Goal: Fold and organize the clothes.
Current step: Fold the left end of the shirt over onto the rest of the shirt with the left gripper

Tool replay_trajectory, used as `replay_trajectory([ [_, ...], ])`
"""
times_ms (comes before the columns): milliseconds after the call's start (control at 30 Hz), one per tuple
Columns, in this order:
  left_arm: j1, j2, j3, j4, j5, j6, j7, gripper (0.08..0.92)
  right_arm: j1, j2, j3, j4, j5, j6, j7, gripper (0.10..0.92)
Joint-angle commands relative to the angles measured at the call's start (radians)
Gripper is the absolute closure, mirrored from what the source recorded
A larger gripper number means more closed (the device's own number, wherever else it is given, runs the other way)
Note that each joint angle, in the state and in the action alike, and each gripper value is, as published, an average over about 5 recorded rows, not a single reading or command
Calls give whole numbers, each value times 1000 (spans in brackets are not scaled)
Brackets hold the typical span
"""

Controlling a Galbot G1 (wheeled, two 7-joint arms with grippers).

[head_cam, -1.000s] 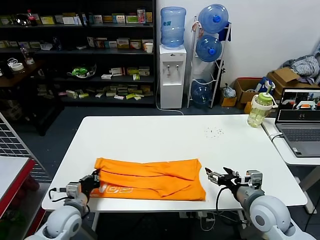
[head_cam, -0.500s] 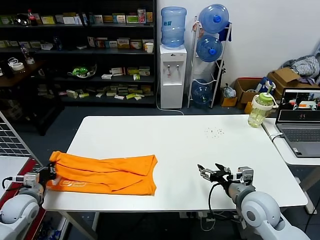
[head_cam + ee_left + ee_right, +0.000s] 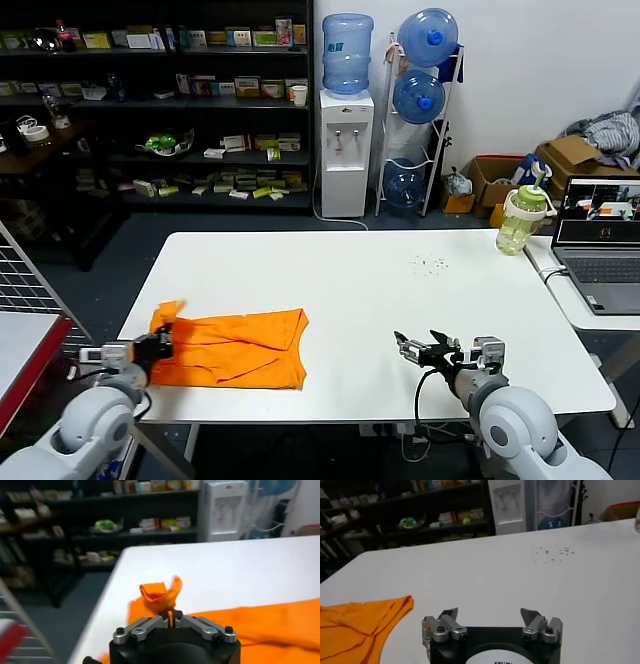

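Left gripper [image 3: 163, 338] is clamped on a bunched edge of the orange T-shirt [image 3: 236, 348], which lies on the white table [image 3: 350, 290] extending rightward from it, while the right gripper [image 3: 418, 349] hovers open, well apart to the shirt's right.

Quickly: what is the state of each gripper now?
Left gripper: shut on the orange T-shirt, pinching its edge.
Right gripper: open, holding nothing, over the white table.

Left gripper [image 3: 160, 345] low at the near left, jaws pinched tight on a fold of orange T-shirt [image 3: 235, 347], arm bent behind it; right gripper [image 3: 420, 352] low at the near right, jaws spread wide, holding nothing
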Motion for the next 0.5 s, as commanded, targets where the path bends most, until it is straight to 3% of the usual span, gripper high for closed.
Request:
replay_trajectory([
  [33,-260,-257,275,-108,-92,101,-167,884,-10,7,1,-1,-1,-2,17,203],
  [200,-290,-303,330,-102,-93,112,-205,884,-5,8,0,-9,0,-2,19,203],
  [500,-277,-325,363,-98,-74,118,-235,884,11,12,-12,-26,1,-1,17,203],
])
